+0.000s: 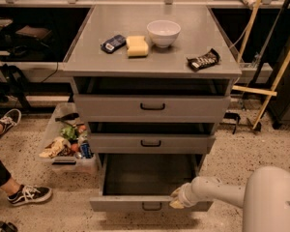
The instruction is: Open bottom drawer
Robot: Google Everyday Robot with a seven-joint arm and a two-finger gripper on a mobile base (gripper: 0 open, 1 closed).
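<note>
Clutter bin [67, 146] stood on the floor left of the cabinet. Bottom drawer [135, 178] stood well out, black loop handle [151, 206] at centre. Gripper [177, 200] sat at the front panel's top edge, right of the handle; whether it gripped could not be told. An off-centre hold called for a straight, level pull to avoid skewing.

high front view down onto cabinet [159, 62]; hand [177, 200] lower right

Three drawers [152, 108], one bowl [163, 32], one sponge [137, 46], two snacks [203, 60], two shoes [31, 195], one gripper [176, 199] at the bottom drawer [125, 206].
</note>
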